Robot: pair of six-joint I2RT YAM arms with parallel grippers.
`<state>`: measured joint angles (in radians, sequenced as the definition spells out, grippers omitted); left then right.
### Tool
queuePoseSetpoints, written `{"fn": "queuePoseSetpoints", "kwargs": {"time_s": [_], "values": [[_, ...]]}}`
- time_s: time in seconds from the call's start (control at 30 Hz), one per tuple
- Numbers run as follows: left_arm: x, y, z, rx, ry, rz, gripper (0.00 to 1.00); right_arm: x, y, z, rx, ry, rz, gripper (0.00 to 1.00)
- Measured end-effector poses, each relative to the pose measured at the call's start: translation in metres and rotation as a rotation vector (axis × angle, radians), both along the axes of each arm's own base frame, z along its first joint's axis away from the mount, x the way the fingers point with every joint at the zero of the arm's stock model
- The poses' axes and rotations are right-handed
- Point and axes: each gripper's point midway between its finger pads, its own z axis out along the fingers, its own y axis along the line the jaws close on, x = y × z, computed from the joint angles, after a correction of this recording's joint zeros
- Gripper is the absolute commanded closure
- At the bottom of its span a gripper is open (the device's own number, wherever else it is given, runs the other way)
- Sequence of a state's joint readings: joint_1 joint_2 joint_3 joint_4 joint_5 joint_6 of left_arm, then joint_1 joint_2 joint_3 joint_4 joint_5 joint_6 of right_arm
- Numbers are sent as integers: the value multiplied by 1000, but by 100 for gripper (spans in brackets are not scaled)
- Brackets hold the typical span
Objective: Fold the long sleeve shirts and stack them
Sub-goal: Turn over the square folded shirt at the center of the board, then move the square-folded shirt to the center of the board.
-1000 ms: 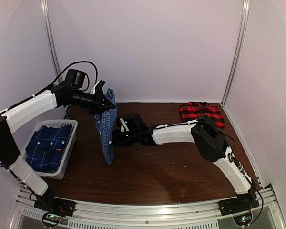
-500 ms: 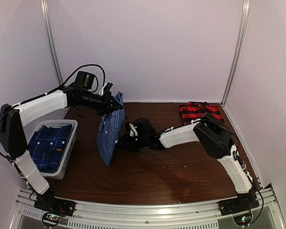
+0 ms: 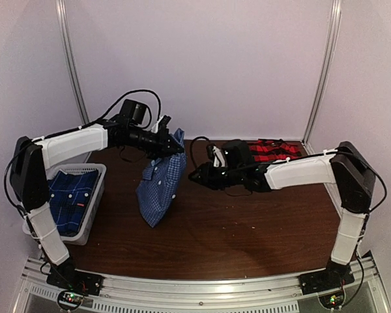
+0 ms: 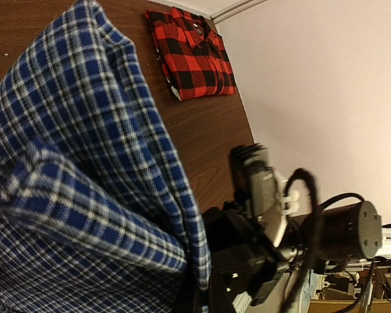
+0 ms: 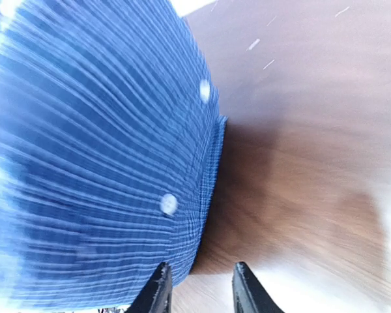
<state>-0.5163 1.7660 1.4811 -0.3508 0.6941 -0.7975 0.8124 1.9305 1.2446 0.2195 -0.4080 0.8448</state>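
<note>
1. The left gripper [image 3: 174, 149], raised above the brown table [image 3: 247, 228], is clenched on the blue gingham shirt [image 3: 158, 189]. The shirt hangs bunched from it, and whether its lower end touches the wood cannot be judged.
2. The right gripper [image 3: 195, 175] sits just to the right of the hanging cloth, jaws released and empty. In the wrist view, bare tabletop shows between its fingertips [image 5: 158, 287].
3. The red-and-black plaid shirt [image 3: 277, 151] lies folded flat at the far right corner. The right arm [image 3: 293, 173] crosses in front of it and covers its near part.
4. The darker blue plaid shirt [image 3: 65, 199] lies in a white basket [image 3: 94, 202] at the left edge. The left arm [image 3: 36, 195] hides the basket's left side.
5. In the left wrist view, cloth conceals that gripper's fingers. The right wrist view is blurred, with only two white buttons [image 5: 167, 204] distinct.
</note>
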Motion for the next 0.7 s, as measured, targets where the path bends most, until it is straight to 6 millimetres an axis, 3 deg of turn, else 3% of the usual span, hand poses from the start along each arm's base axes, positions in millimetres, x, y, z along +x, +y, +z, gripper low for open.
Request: {"fn": "queuePoseSetpoints", "kwargs": {"time_s": [0.07,0.17,0.3,0.4,0.47,0.57,0.7], "values": [[0,-21,-10,9,4,-26,100,4,-30,12,-13,-21,-53,60],[-2,-64,-34,33,24,-73,74,9,-96,31,-36,-61,-173,54],[-16,-146,-74,53,37,-177,56,14,-180,35,-92,-85,-335,47],[-38,-184,-99,73,49,-236,49,10,-205,23,-155,-72,-374,44],[-53,-191,-108,101,61,-258,48,5,-207,15,-193,-62,-355,44],[-51,-183,-106,133,47,-236,48,-4,-205,3,-232,-50,-321,44],[-33,-130,-92,179,17,-126,49,-11,-195,-16,-280,-34,-266,46]]}}
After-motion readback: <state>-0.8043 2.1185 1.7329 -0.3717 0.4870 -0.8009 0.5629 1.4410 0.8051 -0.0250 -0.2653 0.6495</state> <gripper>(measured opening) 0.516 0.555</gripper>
